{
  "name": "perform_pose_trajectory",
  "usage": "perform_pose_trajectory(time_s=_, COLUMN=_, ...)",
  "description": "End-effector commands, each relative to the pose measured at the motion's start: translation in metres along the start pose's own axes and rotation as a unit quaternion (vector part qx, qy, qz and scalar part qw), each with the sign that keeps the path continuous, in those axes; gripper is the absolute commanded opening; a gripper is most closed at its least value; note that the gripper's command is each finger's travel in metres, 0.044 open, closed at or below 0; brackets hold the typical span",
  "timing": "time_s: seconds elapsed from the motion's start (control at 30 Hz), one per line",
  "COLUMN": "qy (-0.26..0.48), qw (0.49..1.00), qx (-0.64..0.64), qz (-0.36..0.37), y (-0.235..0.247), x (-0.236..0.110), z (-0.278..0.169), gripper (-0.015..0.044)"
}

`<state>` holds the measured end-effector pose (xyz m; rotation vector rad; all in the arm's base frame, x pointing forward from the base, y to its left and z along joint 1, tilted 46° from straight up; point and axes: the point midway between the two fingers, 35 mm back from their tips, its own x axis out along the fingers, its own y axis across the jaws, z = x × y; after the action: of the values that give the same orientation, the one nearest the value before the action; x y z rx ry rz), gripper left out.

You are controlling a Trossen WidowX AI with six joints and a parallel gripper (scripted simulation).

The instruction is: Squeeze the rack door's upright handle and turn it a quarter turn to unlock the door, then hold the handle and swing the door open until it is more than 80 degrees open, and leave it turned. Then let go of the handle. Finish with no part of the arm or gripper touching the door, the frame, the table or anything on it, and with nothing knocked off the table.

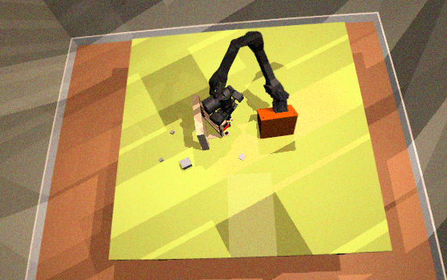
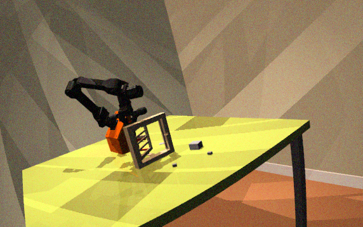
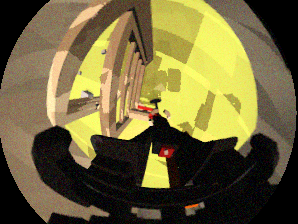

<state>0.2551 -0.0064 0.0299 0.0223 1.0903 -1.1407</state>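
The rack frame [image 1: 198, 117] [image 2: 132, 149] [image 3: 59, 92] stands upright on the table. Its barred door [image 2: 149, 138] [image 3: 107, 95] is swung partly open toward the arm's base, at a middling angle well short of square to the frame. My gripper [image 1: 223, 121] [image 3: 160, 128] reaches down on the arm's side of the door, by its free edge, and is shut on the handle. The handle is mostly hidden between the fingers. Red parts [image 1: 227, 127] [image 3: 145, 107] show at the fingertips; how far the handle is turned is hard to tell.
The orange base block [image 1: 277, 124] [image 2: 117, 139] stands on the arm's side of the rack. A grey block [image 1: 185, 163] [image 2: 195, 145] and two small grey cubes lie beyond the frame. A pale flat piece [image 1: 241, 156] lies in front of the door.
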Motion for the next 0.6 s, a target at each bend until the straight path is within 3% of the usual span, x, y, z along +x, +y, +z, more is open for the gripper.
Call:
perform_pose_trajectory(time_s=0.0, qy=-0.004, qw=0.999, qx=-0.040, qz=-0.001, y=-0.010, x=0.000, z=0.003, gripper=0.0014)
perform_pose_trajectory(time_s=0.57, qy=-0.004, qw=0.986, qx=-0.169, qz=-0.002, y=-0.045, x=0.000, z=0.019, gripper=0.0014)
